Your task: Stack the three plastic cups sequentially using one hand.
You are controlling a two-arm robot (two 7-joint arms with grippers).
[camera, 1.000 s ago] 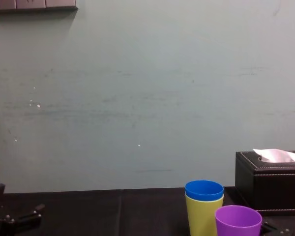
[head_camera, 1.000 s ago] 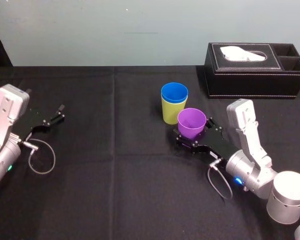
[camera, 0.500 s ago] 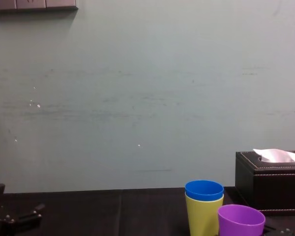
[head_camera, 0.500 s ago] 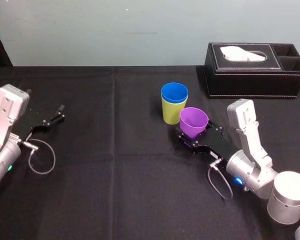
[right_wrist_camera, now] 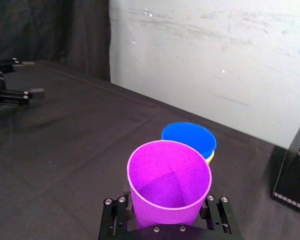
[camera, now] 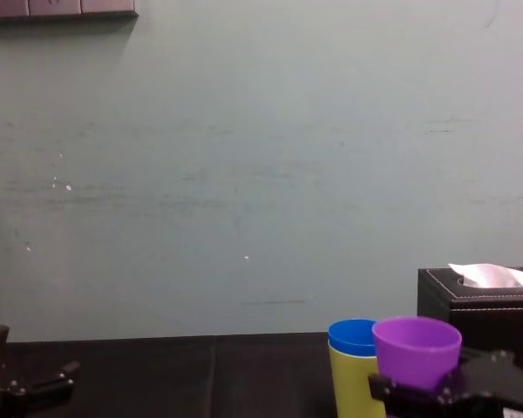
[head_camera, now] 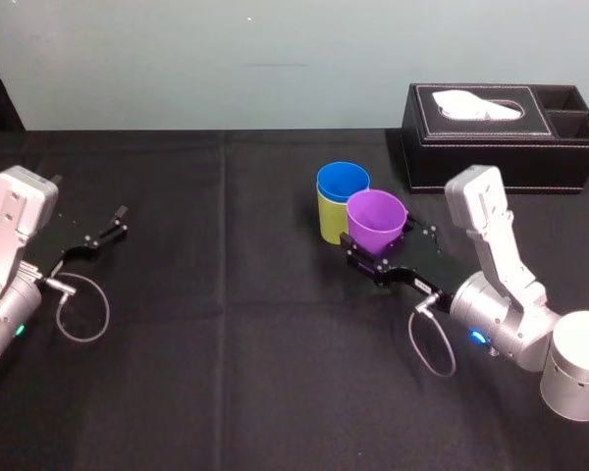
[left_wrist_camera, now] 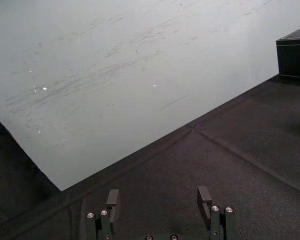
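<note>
The blue cup (head_camera: 343, 183) sits nested in the yellow-green cup (head_camera: 331, 218) on the black cloth, a little right of the table's middle. My right gripper (head_camera: 377, 253) is shut on the purple cup (head_camera: 376, 219), holding it upright and lifted off the cloth just right of and in front of the stack. In the right wrist view the purple cup (right_wrist_camera: 168, 184) stands between both fingers, with the blue cup (right_wrist_camera: 189, 138) behind it. In the chest view the purple cup (camera: 416, 349) hangs level with the blue cup's rim (camera: 353, 334). My left gripper (head_camera: 110, 224) rests open at the far left.
A black leather tissue box (head_camera: 501, 123) with a white tissue stands at the back right, close behind the right arm. A grey cable loop (head_camera: 79, 309) lies by the left arm. Black cloth (head_camera: 226, 343) covers the table, with a pale wall behind it.
The right gripper closed on the purple cup and raised it off the cloth, bringing it up beside the stack's rim. The left arm stayed still.
</note>
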